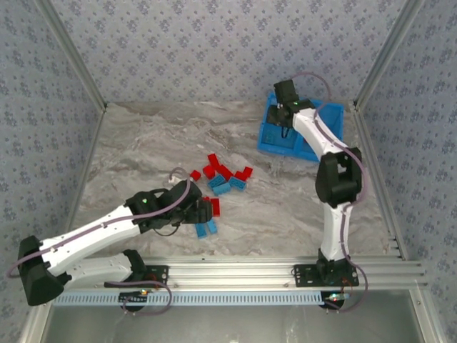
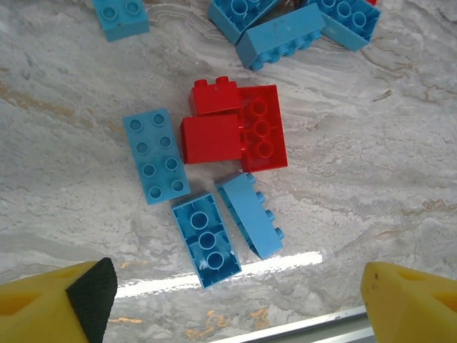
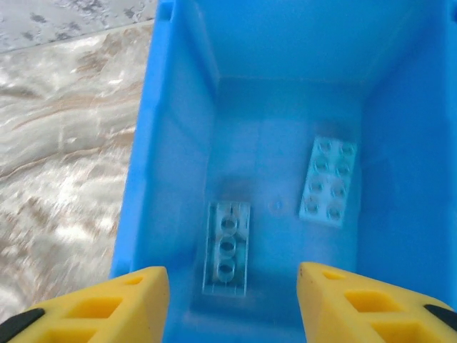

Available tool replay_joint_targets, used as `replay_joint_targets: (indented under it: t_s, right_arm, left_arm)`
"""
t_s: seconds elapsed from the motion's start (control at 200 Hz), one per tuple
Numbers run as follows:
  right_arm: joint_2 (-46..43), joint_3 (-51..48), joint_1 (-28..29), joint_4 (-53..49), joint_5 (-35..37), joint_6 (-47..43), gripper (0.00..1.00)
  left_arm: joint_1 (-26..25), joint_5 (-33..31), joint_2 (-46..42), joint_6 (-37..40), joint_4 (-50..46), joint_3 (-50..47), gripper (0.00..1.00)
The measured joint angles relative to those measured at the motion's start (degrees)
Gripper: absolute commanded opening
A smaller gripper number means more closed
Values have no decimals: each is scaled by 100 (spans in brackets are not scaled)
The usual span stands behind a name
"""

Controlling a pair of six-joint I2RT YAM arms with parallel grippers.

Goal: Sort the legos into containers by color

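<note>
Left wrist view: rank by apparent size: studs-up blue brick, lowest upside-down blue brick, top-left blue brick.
1. studs-up blue brick and lowest upside-down blue brick: near alike, unranked.
2. top-left blue brick: smallest, though cut off by the frame edge.

Red and light blue legos (image 1: 223, 182) lie scattered mid-table, several touching, and a few blue bricks are flipped underside-up. The blue bin (image 1: 273, 137) sits far right. Two pale blue bricks (image 3: 328, 180) lie flat inside one compartment, hard to say which.
</note>
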Motion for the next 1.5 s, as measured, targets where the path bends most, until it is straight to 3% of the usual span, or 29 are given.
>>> replay_joint_targets:
  t_s: [0.25,0.42,0.655,0.879,1.194,1.499]
  right_arm:
    - [-3141,-2645,1034,629,205,435,76]
    - [-4225,-3589,1434,538,575,678,78]
    - [-4765,-4341,1432,166,1119,785,81]
    - [-4903,-4402,1432,63,1294,785,81]
    - [-4903,-4402,1467,-72,1340,785,82]
    - [-4909,-4402,1589,-144,1401,859,82]
  left_arm:
    - [-251,46,999,-785,411,-37,68]
    - [-400,195,1926,-1139,743,-33,61]
    - [-455,184,2662,-1327,881,17,51]
    - [-455,61,2876,-1329,916,192,44]
    - [-455,0,2979,-1314,997,243,26]
    - [-459,-81,2905,-1152,614,334,25]
